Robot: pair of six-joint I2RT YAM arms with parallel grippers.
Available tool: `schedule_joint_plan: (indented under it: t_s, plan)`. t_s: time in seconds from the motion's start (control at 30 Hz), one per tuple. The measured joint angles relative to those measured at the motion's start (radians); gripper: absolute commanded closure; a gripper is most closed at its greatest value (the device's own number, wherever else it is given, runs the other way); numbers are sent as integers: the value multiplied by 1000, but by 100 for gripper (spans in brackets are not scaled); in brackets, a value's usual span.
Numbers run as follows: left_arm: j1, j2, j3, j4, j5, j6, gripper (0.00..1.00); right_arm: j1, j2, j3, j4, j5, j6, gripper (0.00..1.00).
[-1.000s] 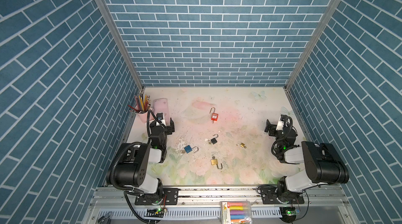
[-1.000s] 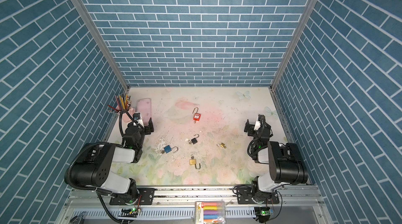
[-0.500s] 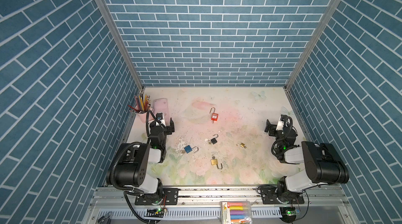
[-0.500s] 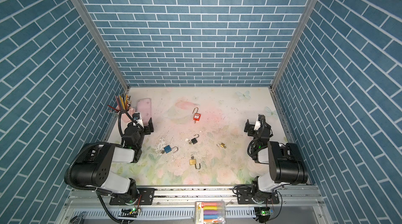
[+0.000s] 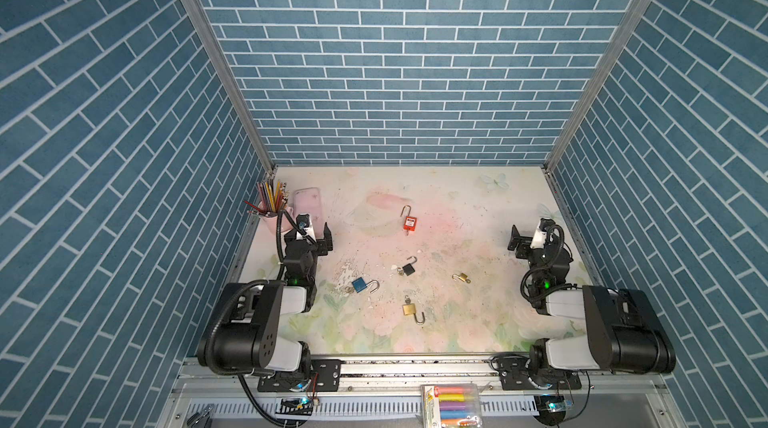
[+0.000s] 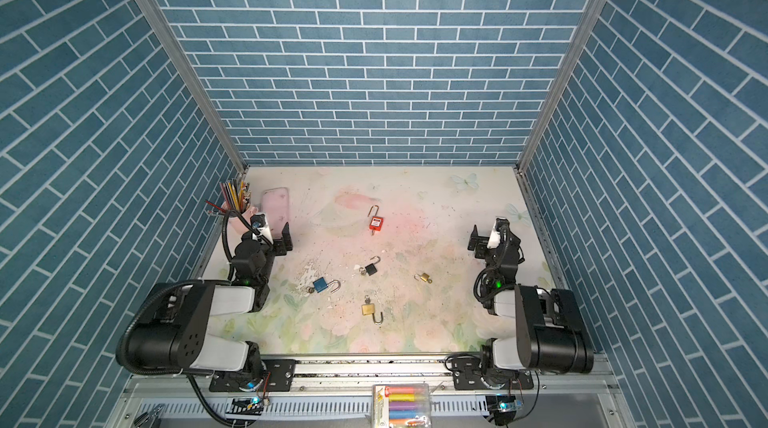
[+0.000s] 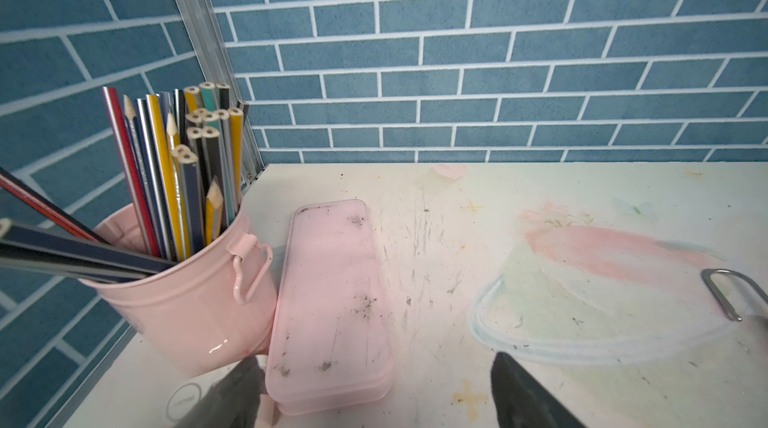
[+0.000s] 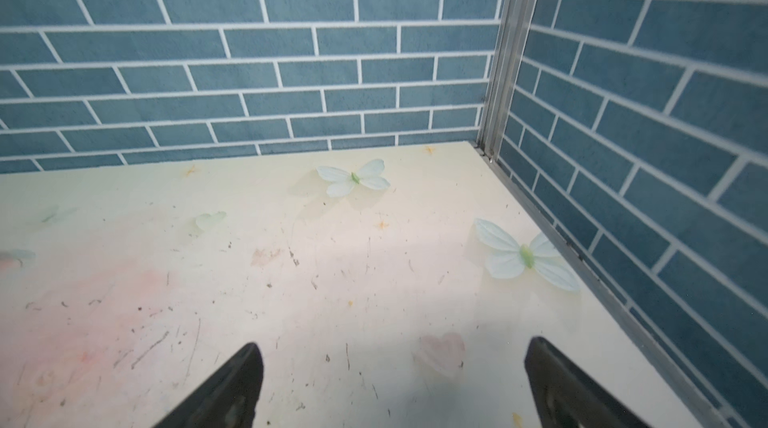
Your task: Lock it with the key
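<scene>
Two spread, empty: left tool, right tool; square brass padlock, scuffed floral mat.

Left arm and right arm both folded low, jaws wide apart and empty.

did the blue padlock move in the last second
No. The blue padlock lies in the same spot in a top view, at the same gap down and left of the black padlock.
</scene>
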Motion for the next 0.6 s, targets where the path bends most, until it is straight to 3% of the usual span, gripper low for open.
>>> schedule_joint_plan:
  t_s: [0.33, 0.6]
  plan:
    - [-2, -264, 184, -289, 13, -9, 13, 0, -306, 130, -245, -29, 24, 1]
    - [-2, -427, 415, -468, 116, -21, 13, 0, -481, 274, -385, -60, 84, 1]
